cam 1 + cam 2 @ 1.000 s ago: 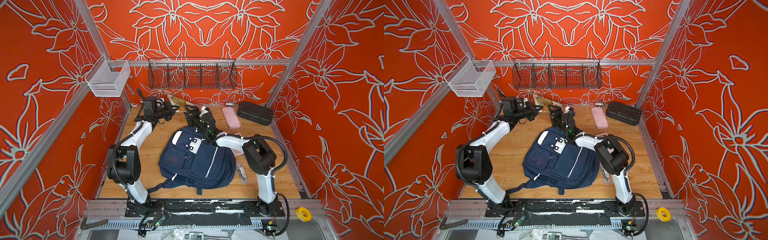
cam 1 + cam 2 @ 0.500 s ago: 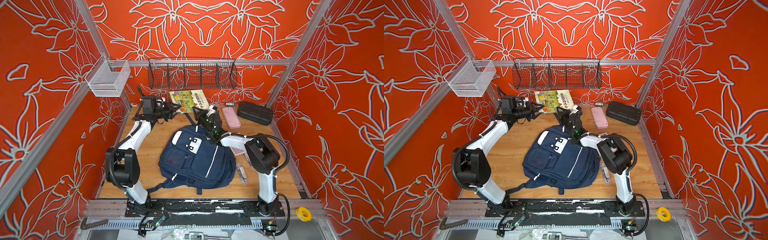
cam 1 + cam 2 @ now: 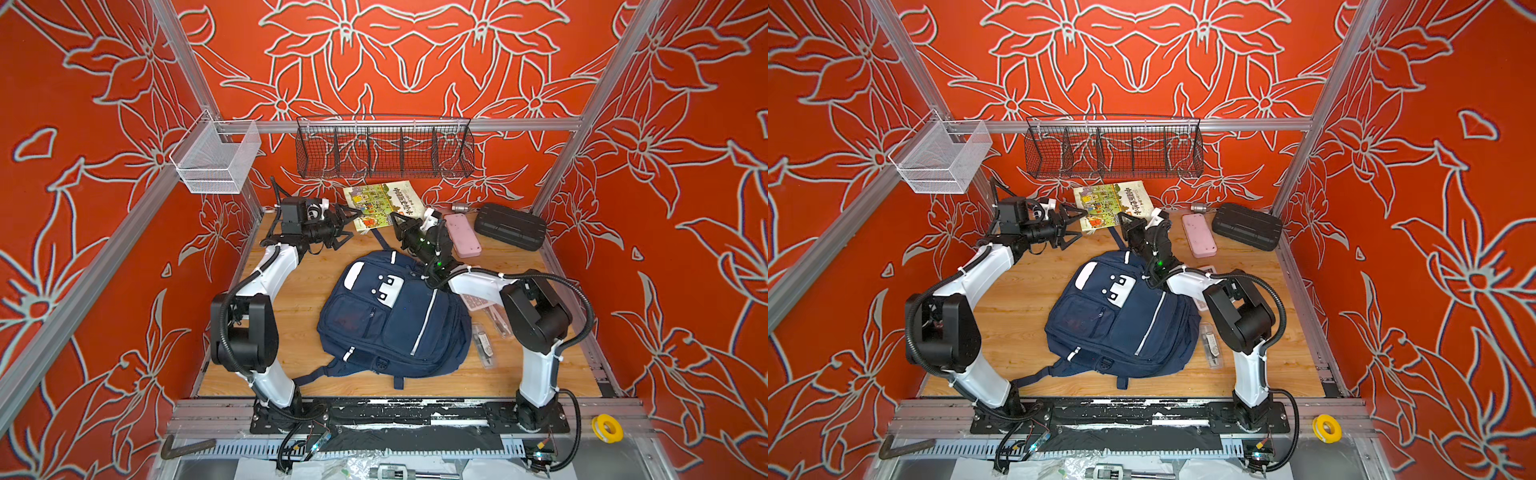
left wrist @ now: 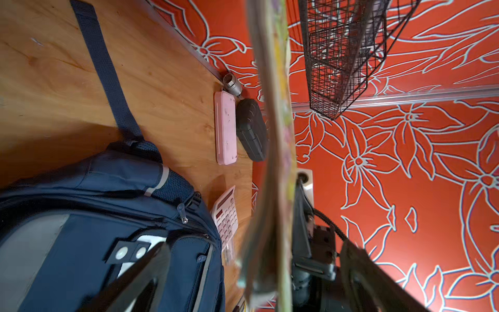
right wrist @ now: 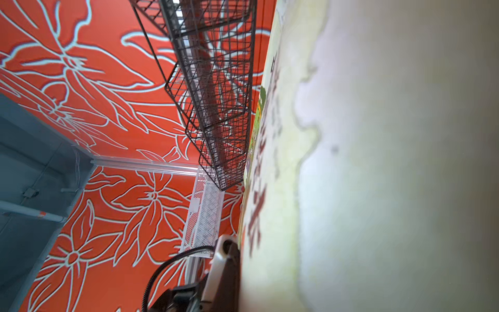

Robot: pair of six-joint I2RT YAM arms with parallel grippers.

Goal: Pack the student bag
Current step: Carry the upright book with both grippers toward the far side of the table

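The right gripper (image 3: 400,219) pinched the picture book (image 3: 382,203) upright by the tabletop's back edge, and the left gripper (image 3: 352,226) gaped beside it. The student bag (image 3: 390,324) lay mid-tabletop; its mouth likely needed holding open first.

Bare tabletop (image 3: 299,316) open left of the student bag (image 3: 390,320) — book (image 3: 382,203), pink case (image 3: 463,235), black case (image 3: 509,226), calculator (image 4: 225,216) crowd back and right.

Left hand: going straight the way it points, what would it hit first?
Probably the edge of the colourful illustrated paperback book, which is right ahead of the open left hand; depth is unclear.
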